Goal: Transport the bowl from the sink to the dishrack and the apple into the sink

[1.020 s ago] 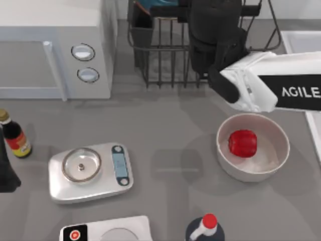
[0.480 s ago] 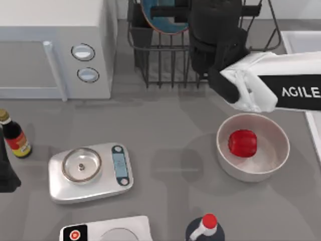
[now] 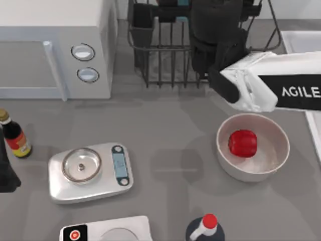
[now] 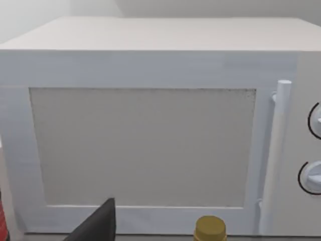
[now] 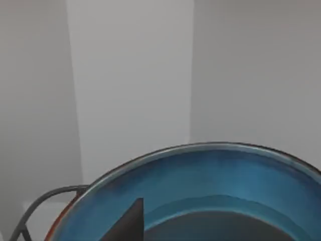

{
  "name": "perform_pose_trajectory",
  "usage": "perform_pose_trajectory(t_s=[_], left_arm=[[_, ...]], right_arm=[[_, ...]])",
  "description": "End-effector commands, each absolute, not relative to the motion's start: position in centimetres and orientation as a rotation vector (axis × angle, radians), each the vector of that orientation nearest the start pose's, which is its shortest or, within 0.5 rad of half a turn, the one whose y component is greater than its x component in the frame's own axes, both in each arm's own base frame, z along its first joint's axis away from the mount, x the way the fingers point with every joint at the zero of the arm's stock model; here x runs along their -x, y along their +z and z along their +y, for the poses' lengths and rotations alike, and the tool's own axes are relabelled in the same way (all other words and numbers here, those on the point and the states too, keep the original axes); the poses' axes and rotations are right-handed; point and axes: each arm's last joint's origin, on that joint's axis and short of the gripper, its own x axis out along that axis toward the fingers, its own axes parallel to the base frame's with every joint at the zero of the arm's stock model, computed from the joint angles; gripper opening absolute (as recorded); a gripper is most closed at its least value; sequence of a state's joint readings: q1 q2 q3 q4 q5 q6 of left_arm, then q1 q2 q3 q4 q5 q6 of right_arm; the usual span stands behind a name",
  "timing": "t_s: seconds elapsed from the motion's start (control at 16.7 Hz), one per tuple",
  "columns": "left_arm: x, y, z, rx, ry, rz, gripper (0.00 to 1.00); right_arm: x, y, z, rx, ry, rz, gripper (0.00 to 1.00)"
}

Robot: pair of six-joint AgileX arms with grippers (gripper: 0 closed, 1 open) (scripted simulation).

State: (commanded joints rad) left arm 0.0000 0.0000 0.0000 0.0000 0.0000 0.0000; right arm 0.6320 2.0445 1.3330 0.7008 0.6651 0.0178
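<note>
- Grey worktop [image 3: 165, 125] carries a microwave [image 3: 50, 45] at left.
- Left arm sits parked at the left edge; gripper state unclear.
- Right gripper, state unclear, holds the bowl [image 5: 200, 191] over the dishrack [image 3: 165, 55].
- Apple [image 3: 243, 143] waits in a white bowl [image 3: 276, 165]; sink [image 3: 301, 40] transfer remains.

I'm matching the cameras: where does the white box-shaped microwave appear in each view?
Top view: white box-shaped microwave, upper left corner.
Left wrist view: its door and handle, head-on.
Right wrist view: faces the round teal-blue bowl.
Shared landmark: yellow-capped dark sauce bottle before the microwave.
</note>
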Motion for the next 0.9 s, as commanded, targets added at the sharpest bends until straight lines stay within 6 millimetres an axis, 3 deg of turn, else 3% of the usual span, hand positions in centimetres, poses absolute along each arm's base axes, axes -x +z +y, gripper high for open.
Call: perform_pose_trajectory(t_s=[0.54, 0.72, 0.9], left_arm=[[-10.6, 16.0, -0.1, 0.0, 0.0, 0.0, 1.0], [-10.6, 16.0, -0.1, 0.0, 0.0, 0.0, 1.0], [-10.6, 16.0, -0.1, 0.0, 0.0, 0.0, 1.0]], right_arm=[[-38.1, 22.0, 26.1, 0.001, -0.007, 0.002, 1.0], [-37.6, 23.0, 24.0, 0.014, -0.008, 0.018, 1.0], [-35.8, 25.3, 20.0, 0.026, -0.007, 0.036, 1.0]])
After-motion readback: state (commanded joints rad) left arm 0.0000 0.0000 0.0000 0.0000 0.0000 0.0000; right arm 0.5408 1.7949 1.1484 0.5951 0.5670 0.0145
